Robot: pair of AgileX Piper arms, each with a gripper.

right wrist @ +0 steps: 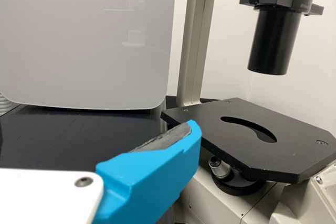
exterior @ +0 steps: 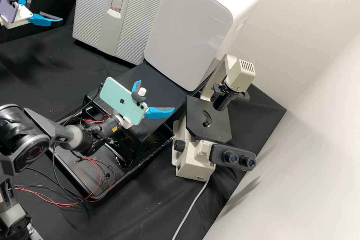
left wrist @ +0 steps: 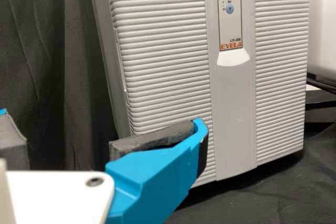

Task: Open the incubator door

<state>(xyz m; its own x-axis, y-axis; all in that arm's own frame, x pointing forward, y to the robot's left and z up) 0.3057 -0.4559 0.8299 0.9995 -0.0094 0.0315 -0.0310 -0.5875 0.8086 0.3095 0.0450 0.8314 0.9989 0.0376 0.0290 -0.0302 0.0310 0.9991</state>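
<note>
Incubator door is sitting shut at eleven o'clock in the high view. Left gripper is gaping empty at ten o'clock, likely for hooking it; right gripper, also spread and empty, is pointing toward two o'clock, presumably leaving room.

Incubator door: pale grey, plastic-looking, matt, evenly ribbed. Rounded white cabinet: smooth front, glossy, faintly reflective from where I stand. Bench covering: black cloth, dull, creased. Microscope stage: black, smooth, low sheen. Left gripper: smooth blue plastic-looking fingers; rough, matt grey pads.
</note>
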